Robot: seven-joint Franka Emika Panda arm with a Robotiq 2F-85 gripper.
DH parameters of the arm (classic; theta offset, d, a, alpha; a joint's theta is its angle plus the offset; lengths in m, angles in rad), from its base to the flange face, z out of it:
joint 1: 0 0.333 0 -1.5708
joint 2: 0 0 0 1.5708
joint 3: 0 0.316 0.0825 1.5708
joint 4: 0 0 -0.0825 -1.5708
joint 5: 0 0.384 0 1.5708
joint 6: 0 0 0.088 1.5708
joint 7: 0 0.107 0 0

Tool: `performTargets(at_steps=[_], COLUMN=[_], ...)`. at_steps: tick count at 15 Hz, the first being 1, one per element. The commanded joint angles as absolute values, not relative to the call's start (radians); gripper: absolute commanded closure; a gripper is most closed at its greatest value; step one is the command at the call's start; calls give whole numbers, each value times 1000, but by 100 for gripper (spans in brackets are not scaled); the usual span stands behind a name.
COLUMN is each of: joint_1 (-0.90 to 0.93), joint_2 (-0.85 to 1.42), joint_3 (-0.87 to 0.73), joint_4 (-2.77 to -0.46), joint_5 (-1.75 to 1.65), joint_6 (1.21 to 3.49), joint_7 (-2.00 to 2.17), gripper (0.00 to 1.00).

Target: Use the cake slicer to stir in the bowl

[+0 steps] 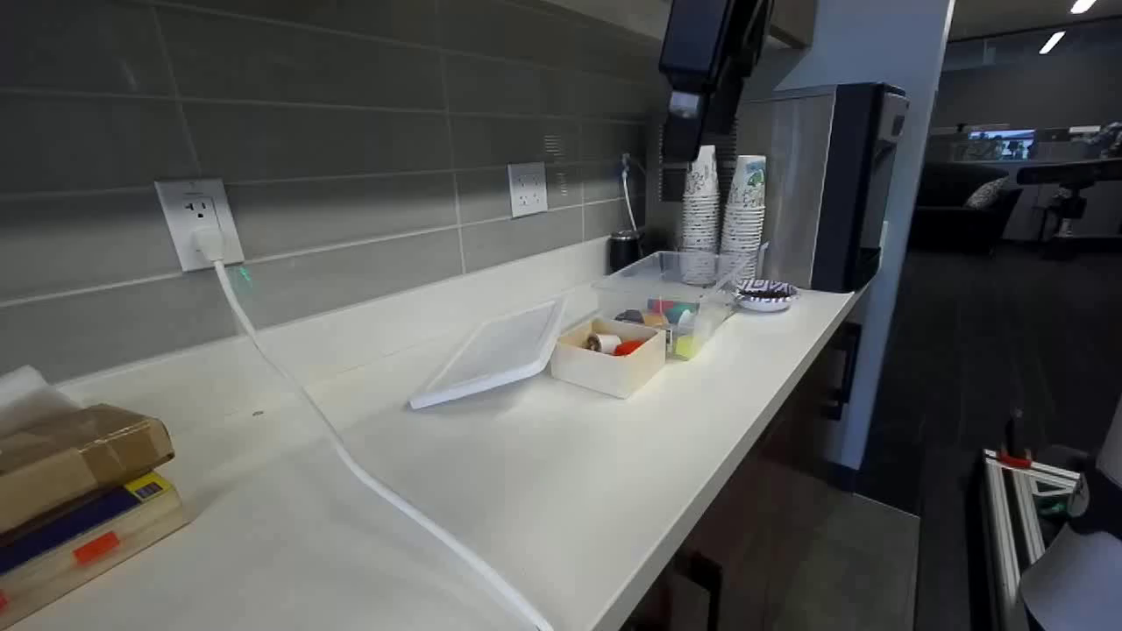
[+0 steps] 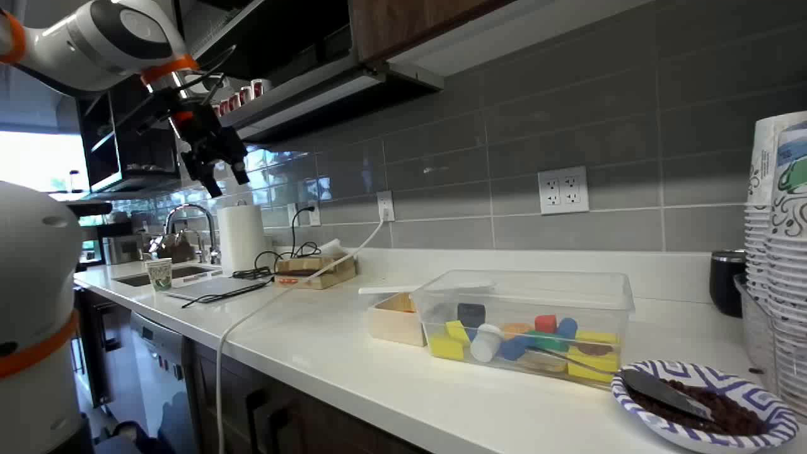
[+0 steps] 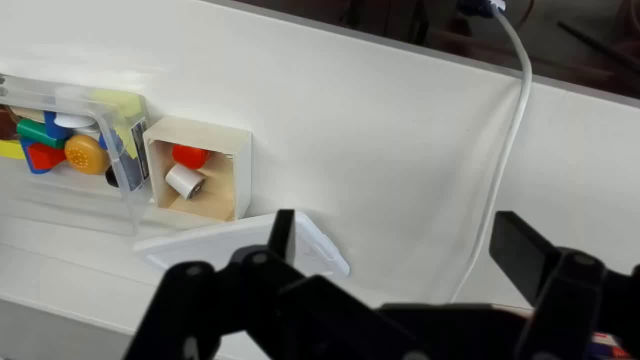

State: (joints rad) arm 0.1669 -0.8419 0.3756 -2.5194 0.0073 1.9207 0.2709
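A shallow round bowl, white with a purple zigzag pattern and dark brown crumbs inside, stands at the counter's front edge in an exterior view; the bowl looks small and distant in an exterior view. The cake slicer rests across it, its dark blade on the crumbs and its thin shaft reaching toward the clear box. My gripper is high above the counter, well away from the bowl. In the wrist view the gripper has its jaws wide apart with nothing between them. Bowl and slicer are outside the wrist view.
A clear plastic box of colourful blocks sits beside the bowl. Adjoining it are a small wooden box and a tilted white lid. A white cable crosses the counter. Cup stacks rise behind the bowl. An upper cabinet overhangs.
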Motion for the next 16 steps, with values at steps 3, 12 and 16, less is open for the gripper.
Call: performTargets(at_steps=[3, 12, 16], joint_1=[178, 146, 86], joint_2=[-837, -849, -881], joint_3=[368, 286, 171], joint_4=[-2517, -2531, -2554], joint_5=[-1, 34, 57], joint_6=[1918, 1946, 1965], joint_7=[278, 297, 319], gripper=[0, 0, 0])
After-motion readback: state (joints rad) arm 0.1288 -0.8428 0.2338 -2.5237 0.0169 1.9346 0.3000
